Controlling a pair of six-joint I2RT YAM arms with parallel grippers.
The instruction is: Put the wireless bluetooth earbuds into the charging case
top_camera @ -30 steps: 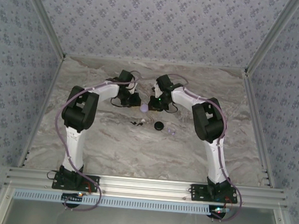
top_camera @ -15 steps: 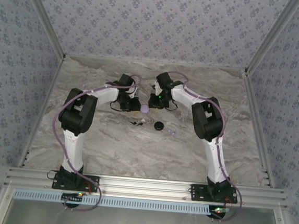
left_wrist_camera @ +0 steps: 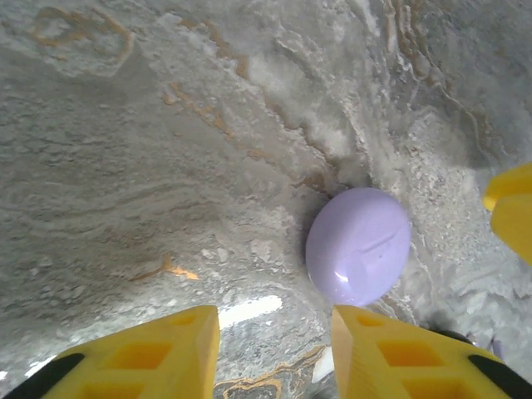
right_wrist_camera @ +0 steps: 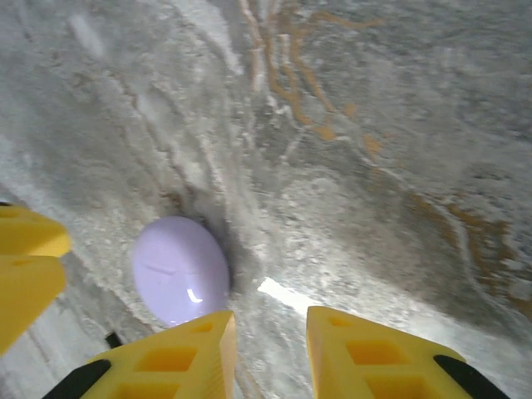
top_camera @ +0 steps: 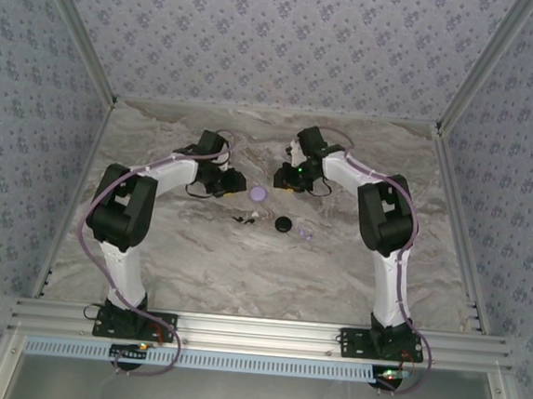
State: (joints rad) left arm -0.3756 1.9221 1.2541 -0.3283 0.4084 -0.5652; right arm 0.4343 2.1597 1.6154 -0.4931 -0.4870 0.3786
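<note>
Saw case [top_camera: 259, 193] flat on table [top_camera: 195, 268], lid shut, touching neither gripper. Found left gripper [top_camera: 233, 184] just left of case, arm bent at elbow and reaching inward, wrist angled toward case; jaws partly apart, gripping nothing. Found right gripper [top_camera: 287, 176] right of case and slightly beyond, arm arched inward likewise; jaws narrowly apart, empty. Spotted buds [top_camera: 306, 233] on near side of case, off right, just past black disc [top_camera: 284, 224].

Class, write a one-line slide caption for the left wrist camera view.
Lilac charging case lies on the marble table just ahead of the left gripper, its yellow fingers parted and holding nothing.
</note>
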